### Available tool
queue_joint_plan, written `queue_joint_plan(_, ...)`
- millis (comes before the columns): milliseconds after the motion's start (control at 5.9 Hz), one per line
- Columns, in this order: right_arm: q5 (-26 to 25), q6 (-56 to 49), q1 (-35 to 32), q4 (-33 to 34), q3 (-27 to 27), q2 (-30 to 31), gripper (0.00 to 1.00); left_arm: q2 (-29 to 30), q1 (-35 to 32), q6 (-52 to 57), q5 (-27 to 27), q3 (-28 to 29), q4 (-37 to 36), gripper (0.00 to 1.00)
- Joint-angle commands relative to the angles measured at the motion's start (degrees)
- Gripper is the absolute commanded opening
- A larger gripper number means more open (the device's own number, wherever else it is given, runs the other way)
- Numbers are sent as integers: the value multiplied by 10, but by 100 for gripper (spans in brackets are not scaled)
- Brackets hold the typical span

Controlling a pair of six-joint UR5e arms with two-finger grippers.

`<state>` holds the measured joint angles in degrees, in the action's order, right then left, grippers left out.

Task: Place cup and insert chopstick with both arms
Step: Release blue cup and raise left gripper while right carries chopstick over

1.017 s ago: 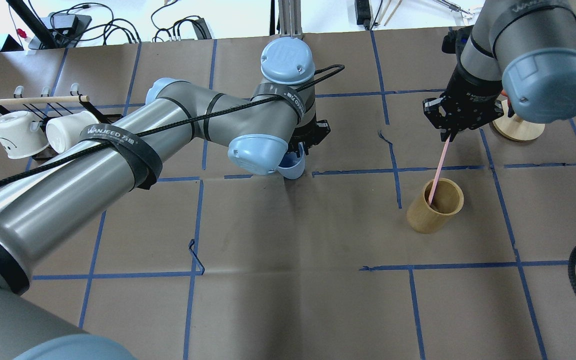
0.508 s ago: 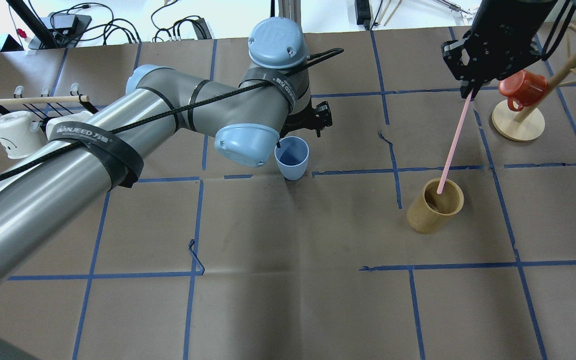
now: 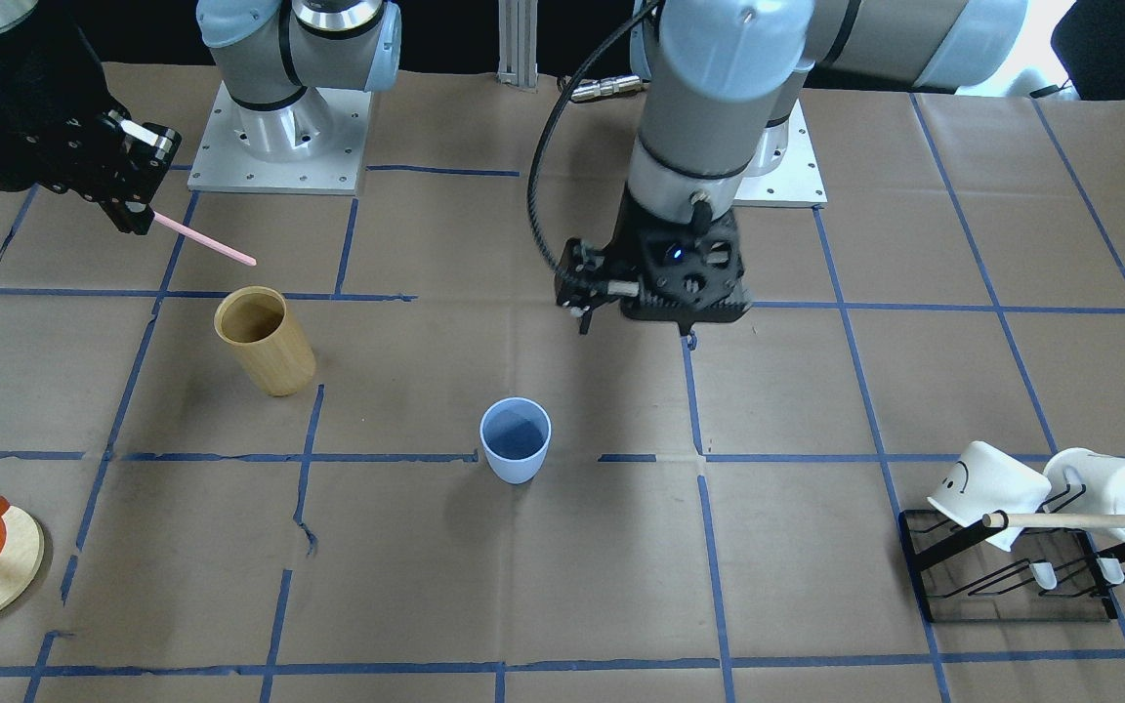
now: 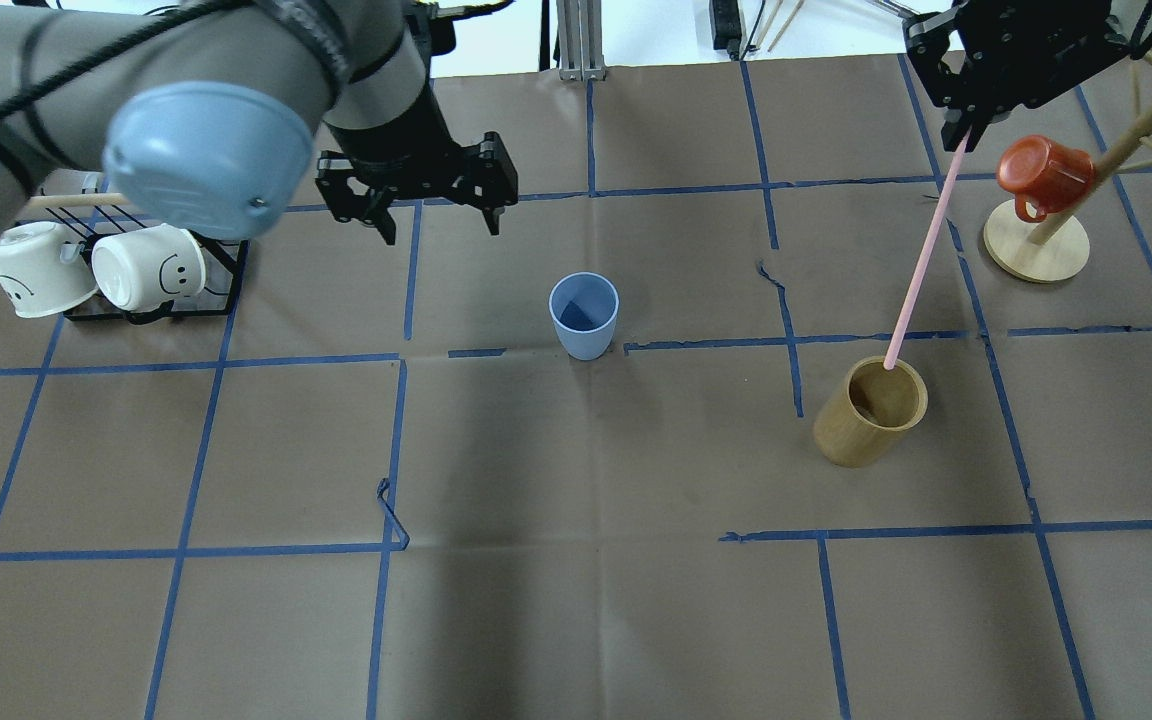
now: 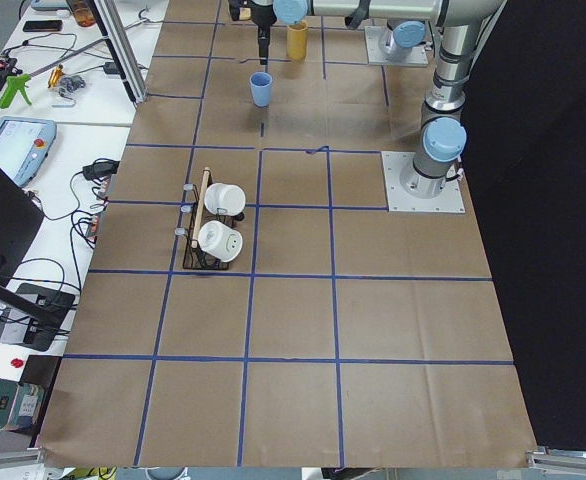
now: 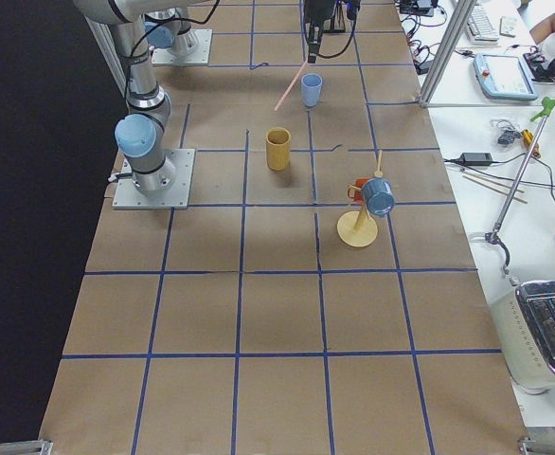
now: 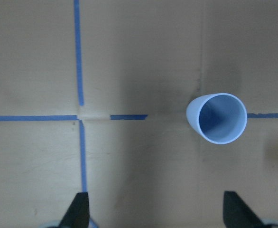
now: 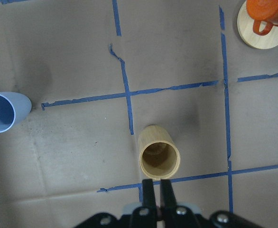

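The light-blue cup [image 4: 584, 315] stands upright and alone on the table's middle; it also shows in the front view [image 3: 516, 439] and the left wrist view [image 7: 217, 118]. My left gripper [image 4: 439, 222] is open and empty, raised above the table to the cup's left. My right gripper [image 4: 964, 128] is shut on the top of a pink chopstick [image 4: 924, 258]. The chopstick hangs slanted, its lower tip just above the mouth of the tan wooden cylinder [image 4: 871, 410]. In the front view the chopstick [image 3: 203, 240] is clear of the cylinder [image 3: 265, 342].
A black rack [image 4: 136, 300] with two white mugs and a beige rod stands at the left. A wooden mug tree [image 4: 1036, 255] with a red mug [image 4: 1036, 175] stands at the far right, close to my right gripper.
My left gripper let go of the cup, rose and drew back a little to the left. My right gripper rose, lifting the chopstick out of the wooden cylinder.
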<state>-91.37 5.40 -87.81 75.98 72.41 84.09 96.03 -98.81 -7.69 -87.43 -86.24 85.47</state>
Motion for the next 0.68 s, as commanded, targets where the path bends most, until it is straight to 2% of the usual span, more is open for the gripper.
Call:
queue_joint_plan(0,2,98,-54,28,-4,-30,7,-64,50,100,-34,-12,57,99)
queue_joint_plan(169,30,174,-96,56,-13,-47,7,-70,49,107,-46,-16,58,99)
queue_joint_plan(508,33,271,-164,73,-84,-112,6,-73,50,101,-41,-17,57,99)
